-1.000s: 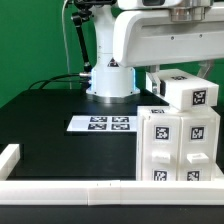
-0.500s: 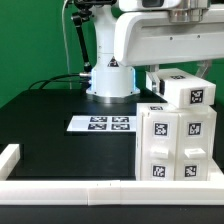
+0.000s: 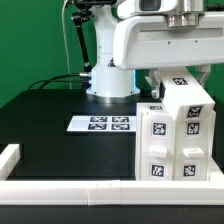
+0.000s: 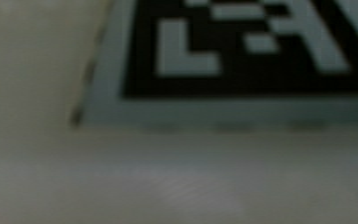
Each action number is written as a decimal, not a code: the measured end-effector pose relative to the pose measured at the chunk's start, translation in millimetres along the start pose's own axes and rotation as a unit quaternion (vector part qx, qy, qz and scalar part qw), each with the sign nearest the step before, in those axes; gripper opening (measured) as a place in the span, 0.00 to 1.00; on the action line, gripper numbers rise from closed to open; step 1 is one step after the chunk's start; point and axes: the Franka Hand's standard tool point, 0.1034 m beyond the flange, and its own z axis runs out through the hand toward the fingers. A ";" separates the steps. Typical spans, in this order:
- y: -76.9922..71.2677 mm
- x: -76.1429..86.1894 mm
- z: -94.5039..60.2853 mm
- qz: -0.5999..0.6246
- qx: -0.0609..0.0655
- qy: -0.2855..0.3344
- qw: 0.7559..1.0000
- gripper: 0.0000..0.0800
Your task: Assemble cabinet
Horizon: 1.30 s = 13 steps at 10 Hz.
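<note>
The cabinet [image 3: 178, 140], a white boxy body with black-and-white tags on its front, stands at the exterior view's right. A white tagged top block [image 3: 186, 95] sits on it, tilted at an angle. My gripper [image 3: 180, 74] is in plain view, its big white body above the block. A dark finger [image 3: 151, 82] shows beside the block, so the gripper looks shut on it. The wrist view shows only a blurred tag [image 4: 247, 45] on a white surface [image 4: 176, 170], very close. No fingers appear there.
The marker board [image 3: 100, 124] lies flat on the black table, to the exterior view's left of the cabinet. A low white border rail [image 3: 70, 188] runs along the front edge and up the left side. The arm's base [image 3: 110, 82] stands at the back.
The top block was turned at an angle on the cabinet. It has now rotated and sits tilted on the cabinet body. My gripper has shifted slightly.
</note>
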 end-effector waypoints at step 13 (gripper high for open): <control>-8.4 -12.2 -12.5 -0.019 -0.014 0.075 0.997 0.68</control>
